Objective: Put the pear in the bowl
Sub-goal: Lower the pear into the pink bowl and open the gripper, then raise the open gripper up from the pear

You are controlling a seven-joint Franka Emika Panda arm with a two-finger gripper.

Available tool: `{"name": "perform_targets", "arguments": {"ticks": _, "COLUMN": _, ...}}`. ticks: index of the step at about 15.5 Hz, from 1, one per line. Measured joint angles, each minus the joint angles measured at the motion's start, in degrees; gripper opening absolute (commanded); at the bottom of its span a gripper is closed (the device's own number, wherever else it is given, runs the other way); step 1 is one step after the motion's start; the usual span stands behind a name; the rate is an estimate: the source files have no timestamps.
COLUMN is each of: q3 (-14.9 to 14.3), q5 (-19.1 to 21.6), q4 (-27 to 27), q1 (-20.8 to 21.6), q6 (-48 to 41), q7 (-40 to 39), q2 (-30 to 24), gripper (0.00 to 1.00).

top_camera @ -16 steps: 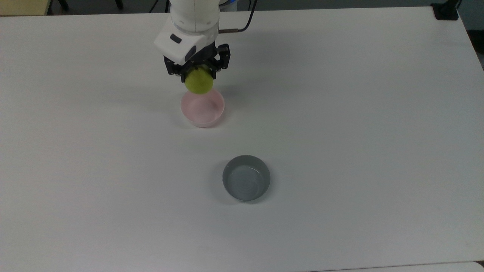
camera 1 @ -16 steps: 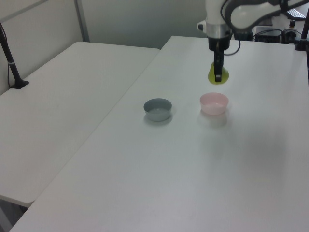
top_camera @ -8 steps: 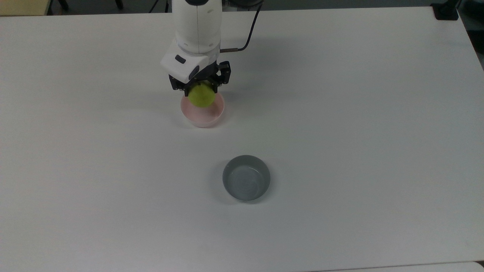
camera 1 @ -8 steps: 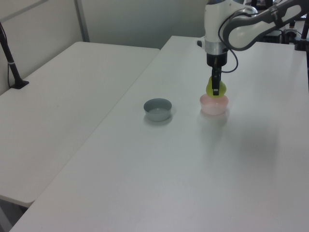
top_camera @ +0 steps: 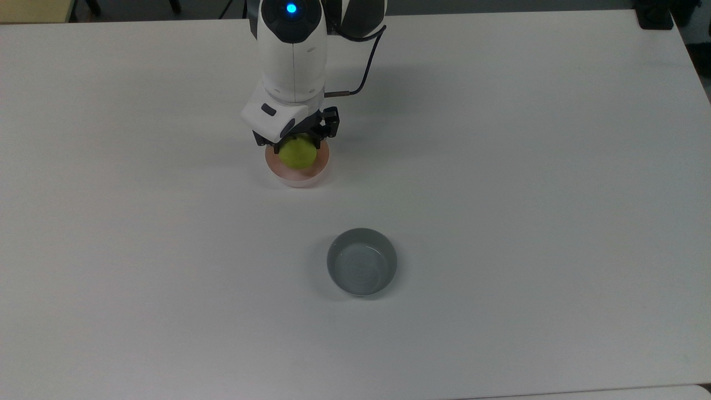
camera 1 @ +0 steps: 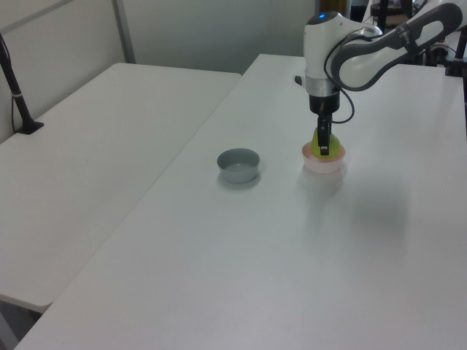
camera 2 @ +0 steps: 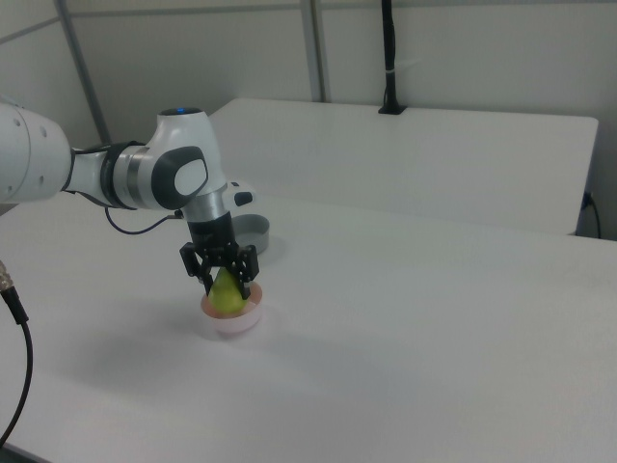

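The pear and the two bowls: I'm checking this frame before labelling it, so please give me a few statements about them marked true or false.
1. The pear sits low inside the pink bowl. True.
2. The claw has let go and hangs far above the pear. False: it is shut on the pear, its fingers at either side of it in the right view.
3. The grey-blue bowl holds a fruit. False: nothing lies in it.
4. The two bowls stand apart on the white table, not touching. True.
5. In the top view, the grey-blue bowl lies above the pink bowl. False: it lies below and to the top view's right of it.
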Motion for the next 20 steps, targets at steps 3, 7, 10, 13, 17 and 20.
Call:
{"name": "perform_targets", "arguments": {"ticks": 3, "q3": -0.05, "q5": -0.25, "q4": 0.01, "q1": -0.03, "q6": 0.7, "q7": 0.16, "q2": 0.45, "gripper": 0.75}}
{"name": "perform_targets", "arguments": {"ticks": 7, "q3": -0.07, "q5": -0.3, "q4": 0.02, "q1": -0.03, "q6": 0.72, "q7": 1.46, "q2": 0.84, "gripper": 0.92}}
{"name": "perform_targets", "arguments": {"ticks": 10, "q3": -0.07, "q5": -0.32, "q4": 0.07, "q1": -0.03, "q6": 0.72, "q7": 2.0, "q2": 0.87, "gripper": 0.92}}
{"name": "perform_targets", "arguments": {"ticks": 13, "q3": -0.07, "q5": -0.32, "q4": 0.13, "q1": -0.03, "q6": 0.72, "q7": 2.07, "q2": 0.87, "gripper": 0.92}}
{"name": "perform_targets", "arguments": {"ticks": 17, "q3": -0.1, "q5": -0.32, "q4": 1.08, "q1": -0.04, "q6": 0.72, "q7": 2.53, "q2": 0.78, "gripper": 0.99}}
{"name": "perform_targets", "arguments": {"ticks": 20, "q3": -0.18, "q5": -0.33, "q4": 4.48, "q1": -0.05, "q6": -1.05, "q7": 5.4, "q2": 0.29, "gripper": 1.0}}
